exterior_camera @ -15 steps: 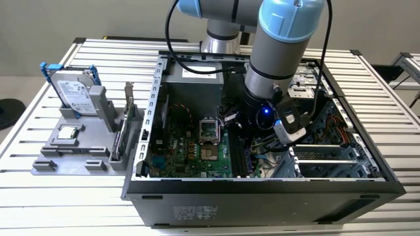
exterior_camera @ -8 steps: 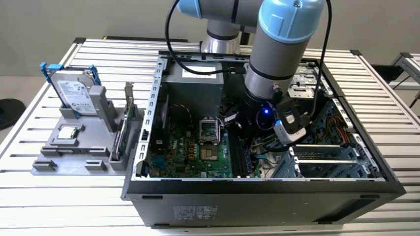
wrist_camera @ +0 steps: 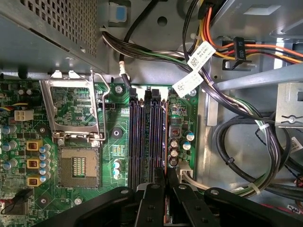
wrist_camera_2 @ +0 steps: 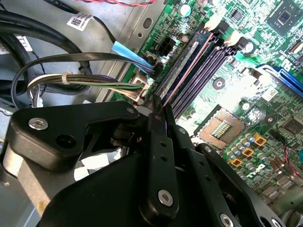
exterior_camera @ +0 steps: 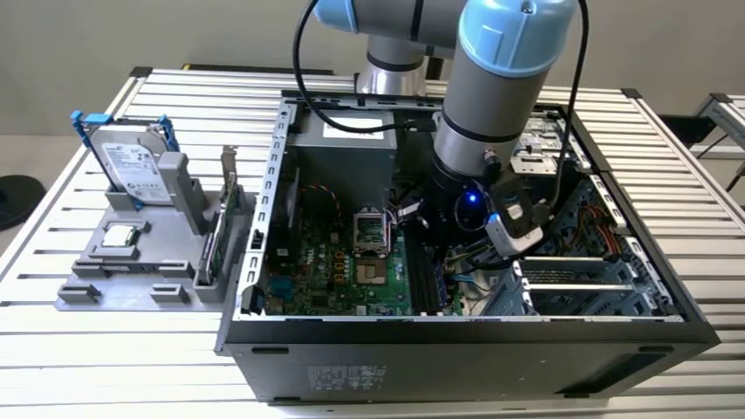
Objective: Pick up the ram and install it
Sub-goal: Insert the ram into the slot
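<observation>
- Misalignment is the main risk, as I judge it from the exterior view: the arm (exterior_camera: 501,105) reaches deep into the computer case (exterior_camera: 466,349), and a slight tilt would jam the stick against a slot wall instead of seating it.
- Second wrist view: the hand (wrist_camera_2: 157,103) is clamped on the ram (wrist_camera_2: 187,68). The stick shows edge-on as a thin pinkish line running away from the fingertips along the memory slots (wrist_camera_2: 208,66). The cable bundle (wrist_camera_2: 94,82) lies just beside the hand and could snag.
- First wrist view: the ram is a dark, narrow edge straight ahead of the hand. It stands over the slot nearest the cables, well apart from the CPU socket (wrist_camera: 78,165). Uneven pressure could leave one end unseated.
</observation>
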You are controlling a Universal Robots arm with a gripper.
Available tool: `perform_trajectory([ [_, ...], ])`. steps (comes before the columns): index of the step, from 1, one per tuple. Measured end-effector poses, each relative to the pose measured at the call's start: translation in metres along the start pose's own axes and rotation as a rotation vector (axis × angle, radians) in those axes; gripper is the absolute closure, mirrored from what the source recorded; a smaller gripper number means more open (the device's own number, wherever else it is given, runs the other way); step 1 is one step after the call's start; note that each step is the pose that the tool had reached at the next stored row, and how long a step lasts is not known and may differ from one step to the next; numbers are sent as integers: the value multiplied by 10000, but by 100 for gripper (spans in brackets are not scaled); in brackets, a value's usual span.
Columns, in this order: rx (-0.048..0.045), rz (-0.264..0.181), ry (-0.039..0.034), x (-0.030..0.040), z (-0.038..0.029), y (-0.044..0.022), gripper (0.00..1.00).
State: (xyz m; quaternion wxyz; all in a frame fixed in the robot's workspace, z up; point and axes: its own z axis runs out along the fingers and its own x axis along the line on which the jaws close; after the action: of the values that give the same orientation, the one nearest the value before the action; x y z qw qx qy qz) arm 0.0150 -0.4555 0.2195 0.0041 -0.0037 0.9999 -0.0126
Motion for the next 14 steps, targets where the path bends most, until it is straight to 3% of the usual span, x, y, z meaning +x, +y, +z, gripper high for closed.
perform_trajectory([
  [14,5,-2,1,0,36,-8,100],
])
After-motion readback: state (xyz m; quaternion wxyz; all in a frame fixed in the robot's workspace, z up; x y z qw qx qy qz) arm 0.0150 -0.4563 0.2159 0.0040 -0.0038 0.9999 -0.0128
